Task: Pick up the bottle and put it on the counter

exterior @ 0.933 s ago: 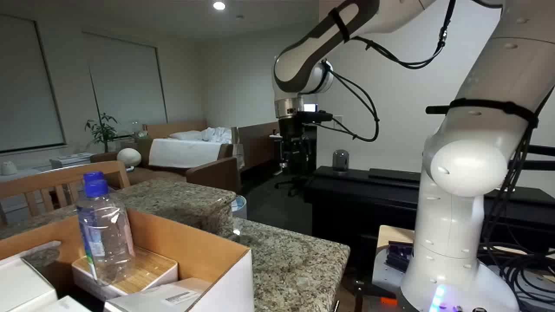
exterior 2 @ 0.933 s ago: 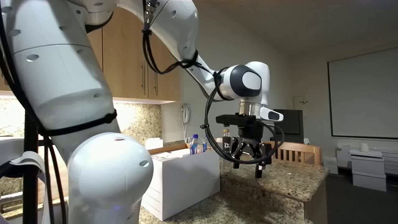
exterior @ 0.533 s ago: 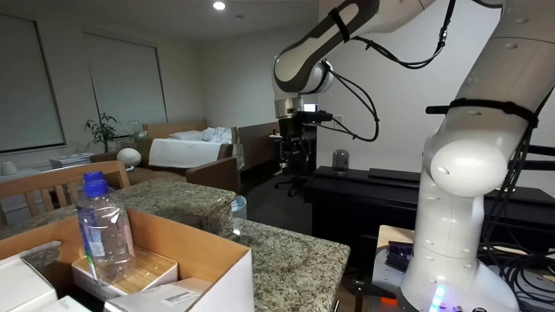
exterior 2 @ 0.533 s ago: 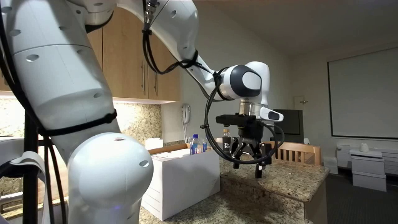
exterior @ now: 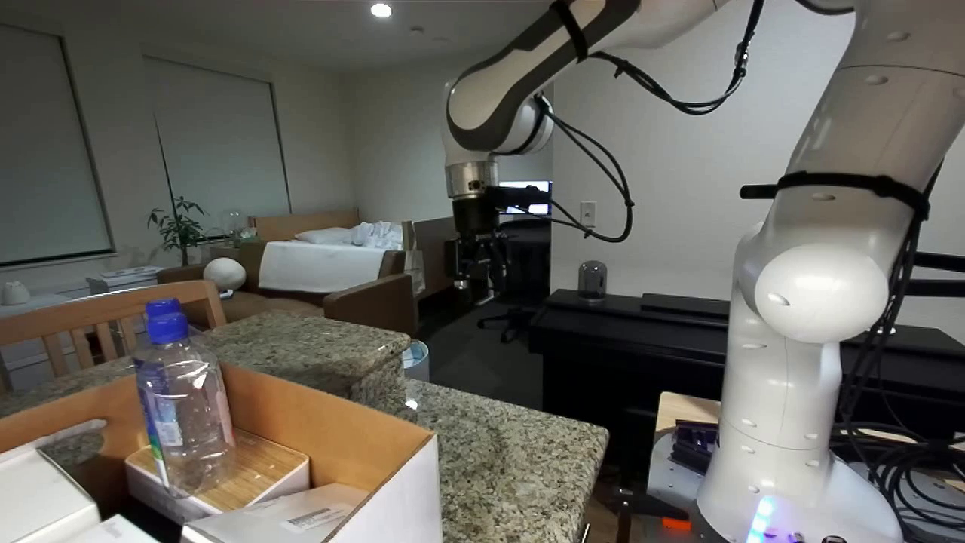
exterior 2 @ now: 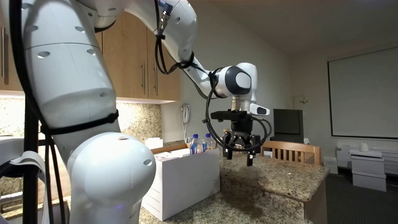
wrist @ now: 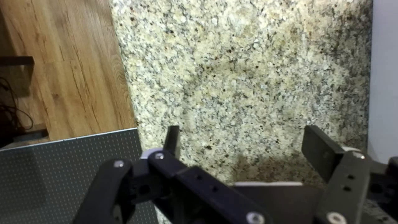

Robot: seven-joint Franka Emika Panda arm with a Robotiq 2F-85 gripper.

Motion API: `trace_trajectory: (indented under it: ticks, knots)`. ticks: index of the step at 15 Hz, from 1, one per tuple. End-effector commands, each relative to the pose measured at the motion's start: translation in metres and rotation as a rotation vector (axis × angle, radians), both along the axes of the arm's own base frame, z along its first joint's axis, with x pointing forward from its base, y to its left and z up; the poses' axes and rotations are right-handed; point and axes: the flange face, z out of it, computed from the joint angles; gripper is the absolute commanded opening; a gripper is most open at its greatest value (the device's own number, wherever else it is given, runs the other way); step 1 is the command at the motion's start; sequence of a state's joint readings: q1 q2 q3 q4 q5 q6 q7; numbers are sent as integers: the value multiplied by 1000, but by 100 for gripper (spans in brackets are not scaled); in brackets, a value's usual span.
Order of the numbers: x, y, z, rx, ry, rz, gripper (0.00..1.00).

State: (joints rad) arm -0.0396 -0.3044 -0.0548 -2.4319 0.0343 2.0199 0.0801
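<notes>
Two clear bottles with blue caps and blue labels stand close together inside a box: the near bottle (exterior: 185,422) with the far bottle (exterior: 161,305) mostly hidden behind it. Both also show in an exterior view, bottle (exterior 2: 195,146) and bottle (exterior 2: 208,143). I cannot tell which is the task's bottle. The speckled granite counter (exterior: 520,460) has a raised ledge (exterior 2: 279,179). My gripper (exterior 2: 239,159) points down above the counter, beside the box and apart from the bottles. It is open and empty in the wrist view (wrist: 242,133), with only bare granite between its fingers.
The cardboard box (exterior 2: 192,180), white outside and brown inside, stands on the lower counter and holds white packages (exterior: 294,513). A dark bottle with a gold cap (exterior 2: 226,130) stands partly hidden behind the gripper. A wooden chair (exterior 2: 290,151) is behind the ledge.
The arm stays still between the two earlier moments, then the gripper moves left in both exterior views and slightly up, closer to the box. It stays open. The bottles have not moved.
</notes>
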Motion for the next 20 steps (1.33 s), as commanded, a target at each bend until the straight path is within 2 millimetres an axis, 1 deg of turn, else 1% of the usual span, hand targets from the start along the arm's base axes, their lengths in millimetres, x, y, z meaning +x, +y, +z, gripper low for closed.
trace_trajectory:
  ticks: [1,2,4,6,8,10,12,13,15,17,20]
  knots:
    - [36,71,16,-33,-14,81,100]
    - [47,98,25,-58,-20,117,100]
    - [64,144,47,-100,-46,171,100]
    - [78,189,75,-137,-80,228,100]
    - [86,228,102,-156,-110,288,100]
    - [92,262,124,-144,-142,357,100]
    - [96,292,139,-102,-163,415,100]
    - [98,304,144,-79,-169,444,100]
    - [101,328,145,-43,-172,497,100]
    - [106,350,138,-25,-166,542,100]
    - [118,376,116,-9,-130,594,100]
